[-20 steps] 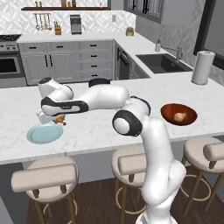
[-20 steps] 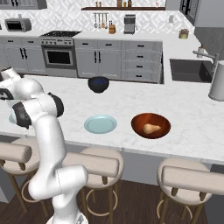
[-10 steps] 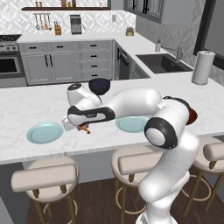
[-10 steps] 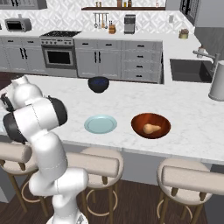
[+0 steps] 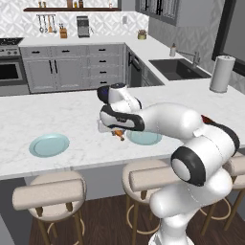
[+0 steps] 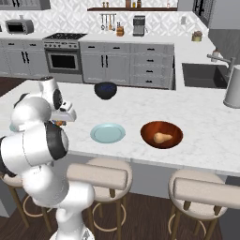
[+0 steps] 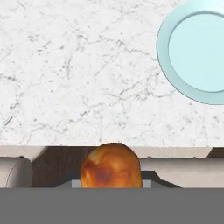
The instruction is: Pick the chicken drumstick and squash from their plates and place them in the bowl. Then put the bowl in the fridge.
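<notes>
My gripper [image 5: 116,132] is shut on the chicken drumstick [image 5: 118,135], holding it just above the white counter beside the left edge of the middle plate [image 5: 145,139]. In the hand view the orange-brown drumstick [image 7: 110,165] fills the bottom centre, with that pale blue-green plate [image 7: 197,50] at the upper right. A second plate [image 5: 49,144] lies bare far to the left. The reddish-brown bowl [image 6: 161,134] sits right of the middle plate [image 6: 108,132] and holds the tan squash [image 6: 162,138]. The fridge is out of view.
A dark navy bowl [image 6: 105,90] stands at the counter's far side. A paper towel roll [image 5: 221,73] stands at the right near the sink [image 5: 179,68]. Padded stools [image 5: 48,191] line the counter's near edge.
The arm has swung right from over the left plate to the middle plate's edge, carrying the drumstick. The bowl and squash have not moved.
</notes>
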